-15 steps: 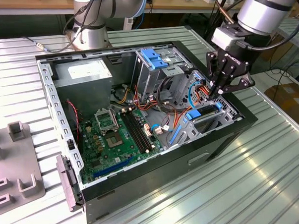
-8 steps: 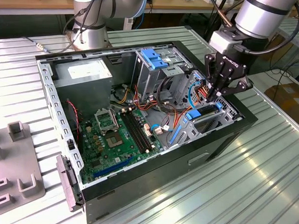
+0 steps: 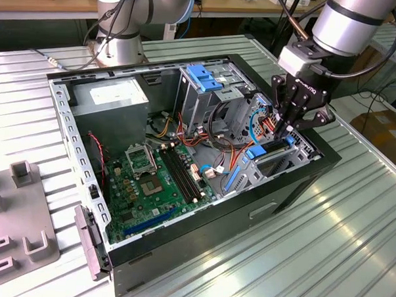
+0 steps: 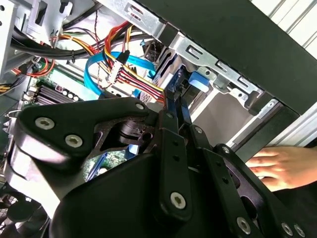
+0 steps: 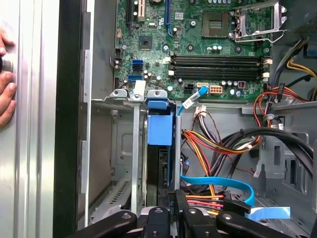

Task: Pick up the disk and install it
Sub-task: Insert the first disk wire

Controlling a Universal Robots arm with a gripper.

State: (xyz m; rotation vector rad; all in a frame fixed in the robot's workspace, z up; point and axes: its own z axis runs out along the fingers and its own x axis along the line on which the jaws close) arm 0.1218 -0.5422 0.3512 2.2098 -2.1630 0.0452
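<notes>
Open computer case (image 3: 302,176) lying on the ribbed table (image 3: 351,247), motherboard (image 3: 154,179) exposed. At the case's front end, upright in the drive bay (image 5: 124,148): the disk (image 5: 159,129). Clenched on its blue-railed edge: the hand (image 3: 282,134).

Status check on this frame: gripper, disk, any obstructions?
Gripper down in the drive bay, shut on the disk. Disk standing on edge in the bay slot. Cables close beside it; a hand is off to the side, clear of the case.

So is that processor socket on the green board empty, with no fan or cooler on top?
Yes, in the first wrist view the socket on the motherboard lies bare, its metal frame uncovered.
</notes>
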